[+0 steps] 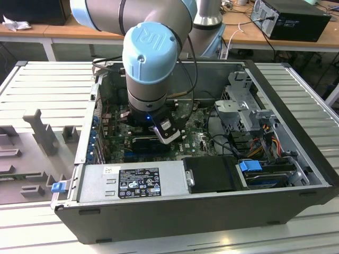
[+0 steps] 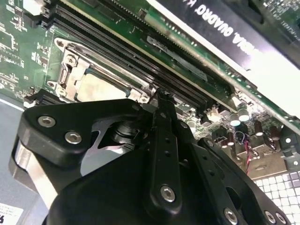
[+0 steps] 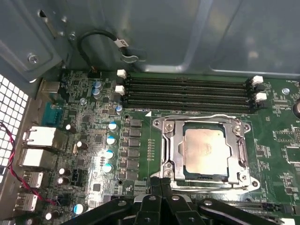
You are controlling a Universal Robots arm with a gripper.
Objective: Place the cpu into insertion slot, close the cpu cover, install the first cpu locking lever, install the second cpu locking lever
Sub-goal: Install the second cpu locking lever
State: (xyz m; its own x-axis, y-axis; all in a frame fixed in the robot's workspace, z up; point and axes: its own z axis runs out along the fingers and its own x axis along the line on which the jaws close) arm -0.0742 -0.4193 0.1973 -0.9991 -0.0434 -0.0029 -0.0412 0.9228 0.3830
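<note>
**CPU seated under closed cover, fingers at the socket's edge**

The gripper (image 3: 161, 187) has its fingers (image 3: 156, 183) pressed together with nothing between them, their tips at the near edge of the insertion slot (image 3: 205, 154). In the second wrist view the same black fingers (image 2: 161, 101) rise to a point just beside the socket's metal corner.

The first wrist view looks straight onto the cpu (image 3: 205, 151), its pale beige-silver face lying flat in the slot. The cpu cover (image 3: 171, 150) lies down around it, the chip showing through its central window. A thin wire lever (image 3: 206, 117) runs along the cover's far side, next to the long black memory slots (image 3: 187, 91).

The second wrist view shows a slanted part of the cpu (image 2: 101, 86) and a graphics card (image 2: 225, 28) beyond the memory slots.

In the exterior view, the arm reaches down into an open computer case (image 1: 175, 211) lying on a slatted surface (image 1: 42, 84).
</note>
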